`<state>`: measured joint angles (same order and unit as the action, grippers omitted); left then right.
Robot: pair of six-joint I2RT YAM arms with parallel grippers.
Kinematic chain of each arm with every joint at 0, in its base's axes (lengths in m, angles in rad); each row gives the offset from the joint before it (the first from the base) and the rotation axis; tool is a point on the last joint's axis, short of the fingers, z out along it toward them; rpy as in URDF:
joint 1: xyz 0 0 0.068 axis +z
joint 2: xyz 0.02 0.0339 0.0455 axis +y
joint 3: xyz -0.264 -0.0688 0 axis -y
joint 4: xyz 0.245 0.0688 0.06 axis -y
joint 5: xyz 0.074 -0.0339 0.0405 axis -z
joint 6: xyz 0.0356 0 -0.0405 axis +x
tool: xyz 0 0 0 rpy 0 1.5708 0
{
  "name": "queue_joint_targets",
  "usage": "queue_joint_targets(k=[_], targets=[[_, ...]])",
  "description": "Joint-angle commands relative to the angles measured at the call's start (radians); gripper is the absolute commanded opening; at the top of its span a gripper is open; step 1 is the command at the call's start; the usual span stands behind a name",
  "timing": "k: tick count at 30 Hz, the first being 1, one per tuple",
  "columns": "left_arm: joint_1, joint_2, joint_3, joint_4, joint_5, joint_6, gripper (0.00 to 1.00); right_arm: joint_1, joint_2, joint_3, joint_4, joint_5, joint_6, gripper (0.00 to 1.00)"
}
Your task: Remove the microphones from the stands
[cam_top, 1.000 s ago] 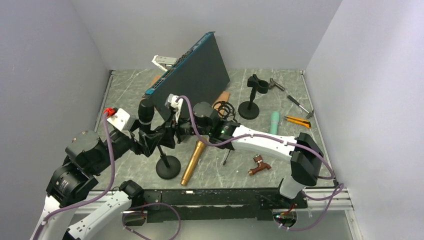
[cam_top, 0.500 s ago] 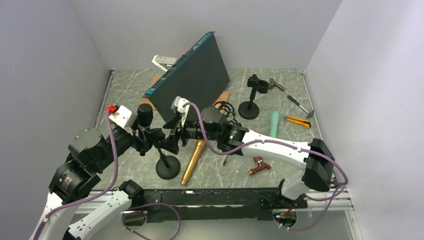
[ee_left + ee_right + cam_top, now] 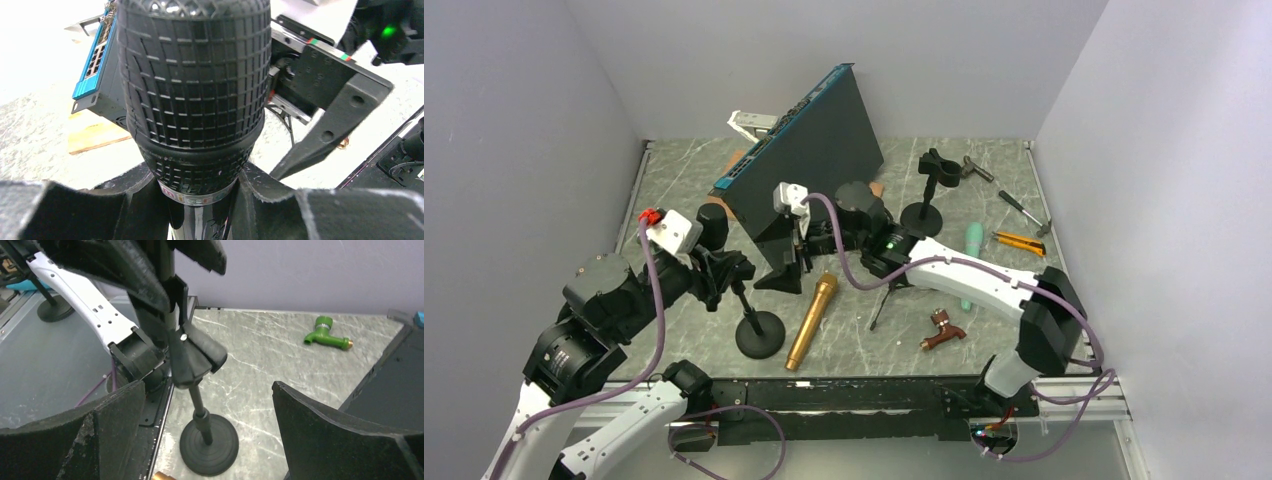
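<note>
The black microphone (image 3: 714,229) leans up and to the left from the clip of the black stand (image 3: 759,334), and its body still appears to sit in that clip. My left gripper (image 3: 725,268) is shut on the body just under the mesh head. In the left wrist view the head (image 3: 195,90) fills the frame, with my left gripper (image 3: 200,210) closed on the body below it. My right gripper (image 3: 786,262) stands open just right of the stand, holding nothing. From the right wrist I see the clip (image 3: 192,357) and the round base (image 3: 209,442) beyond my open right gripper (image 3: 207,390).
A gold microphone (image 3: 812,320) lies right of the stand's base. A blue-edged dark box (image 3: 809,150) leans at the back. A second empty stand (image 3: 927,195), a teal object (image 3: 972,245), a brown fitting (image 3: 942,330), a utility knife (image 3: 1016,241) and a green nozzle (image 3: 327,335) lie around.
My left gripper has shut on the black microphone. My right gripper has opened wide and drawn back from the stand, up and to the right.
</note>
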<state>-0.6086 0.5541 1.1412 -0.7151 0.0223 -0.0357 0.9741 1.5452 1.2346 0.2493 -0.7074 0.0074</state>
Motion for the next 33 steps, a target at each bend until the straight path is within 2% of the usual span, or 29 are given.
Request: queue_joint_targets(k=[1, 2, 3, 10, 17, 22, 27, 28, 29, 31, 33], targets=[[-0.003, 0.011, 0.032, 0.006, 0.029, 0.023, 0.19, -0.011, 0.079, 0.136, -0.007, -0.183, -0.086, 1.0], [-0.003, 0.009, 0.031, 0.006, 0.036, 0.043, 0.12, -0.011, 0.092, 0.148, -0.006, -0.196, -0.082, 1.0], [-0.003, 0.008, 0.028, 0.006, 0.038, 0.063, 0.0, -0.011, 0.102, 0.159, -0.006, -0.198, -0.081, 1.0], [-0.003, -0.007, 0.013, 0.012, 0.107, 0.123, 0.0, -0.01, 0.155, 0.223, -0.017, -0.256, -0.058, 0.96], [-0.003, -0.013, 0.005, 0.011, 0.114, 0.157, 0.0, -0.01, 0.181, 0.246, -0.016, -0.279, -0.029, 0.82], [-0.003, -0.015, 0.016, 0.004, 0.112, 0.174, 0.0, -0.012, 0.183, 0.236, -0.018, -0.267, -0.029, 0.8], [-0.003, -0.011, 0.025, 0.0, 0.109, 0.171, 0.0, -0.012, 0.182, 0.227, -0.01, -0.261, -0.023, 0.73], [-0.003, -0.01, 0.025, 0.0, 0.108, 0.171, 0.0, -0.013, 0.18, 0.225, -0.01, -0.25, -0.022, 0.68], [-0.003, -0.008, 0.026, -0.001, 0.106, 0.171, 0.0, -0.012, 0.179, 0.222, -0.012, -0.241, -0.023, 0.58], [-0.003, -0.007, 0.027, -0.003, 0.101, 0.17, 0.0, -0.013, 0.177, 0.223, -0.023, -0.215, -0.033, 0.03], [-0.002, -0.008, 0.029, -0.004, 0.1, 0.168, 0.0, -0.013, 0.165, 0.206, -0.011, -0.201, -0.04, 0.0]])
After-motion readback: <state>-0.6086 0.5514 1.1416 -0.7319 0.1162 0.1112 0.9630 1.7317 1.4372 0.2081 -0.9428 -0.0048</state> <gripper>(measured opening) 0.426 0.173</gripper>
